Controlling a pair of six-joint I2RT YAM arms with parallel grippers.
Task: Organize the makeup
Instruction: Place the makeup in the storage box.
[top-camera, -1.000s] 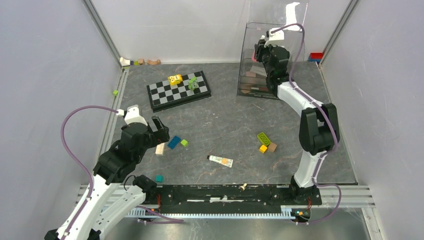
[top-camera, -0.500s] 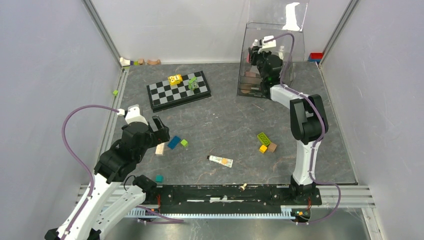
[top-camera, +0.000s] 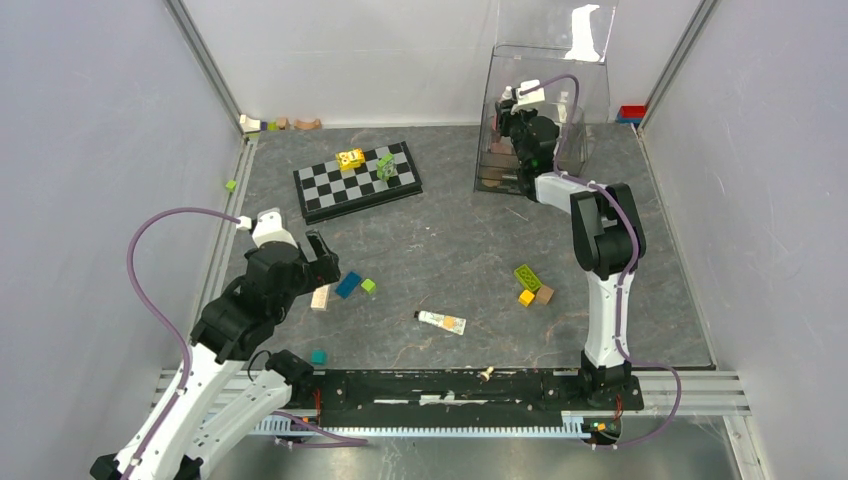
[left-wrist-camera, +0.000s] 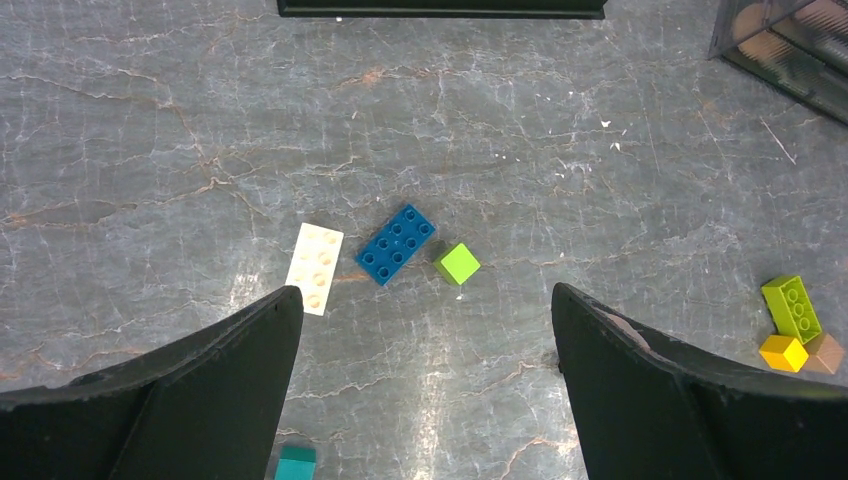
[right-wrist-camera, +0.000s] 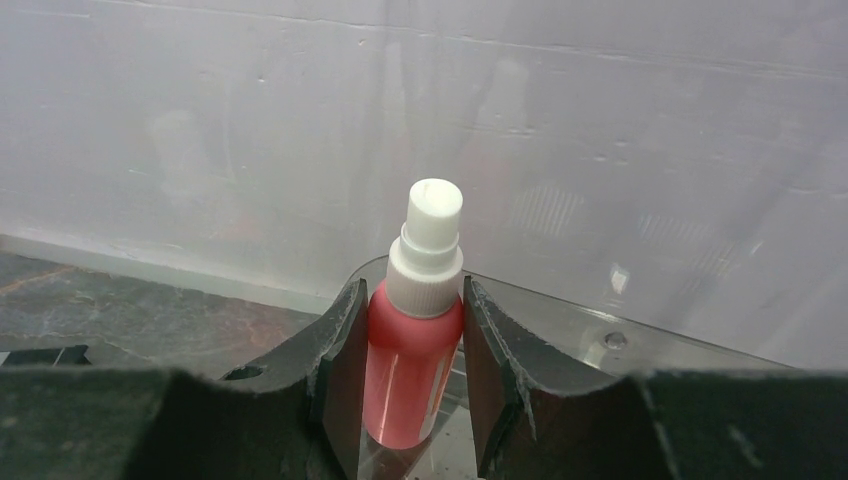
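Centrally, the pink bottle (right-wrist-camera: 412, 350), topped by a white spray cap (right-wrist-camera: 428, 245), stands upright, gripped at mid-body by the partly closed right tool (right-wrist-camera: 412, 300). Bottle and tool sit at the curved rim of the clear organiser (top-camera: 585, 130), at the far right of the surface (top-camera: 450, 250). A cream tube (top-camera: 441, 321) lies near the front edge; its print is too small to read. The left tool (left-wrist-camera: 425, 292), spread wide and holding nothing, hovers above a blue block (left-wrist-camera: 396, 244), a green cube (left-wrist-camera: 457, 264) and a cream block (left-wrist-camera: 315, 267).
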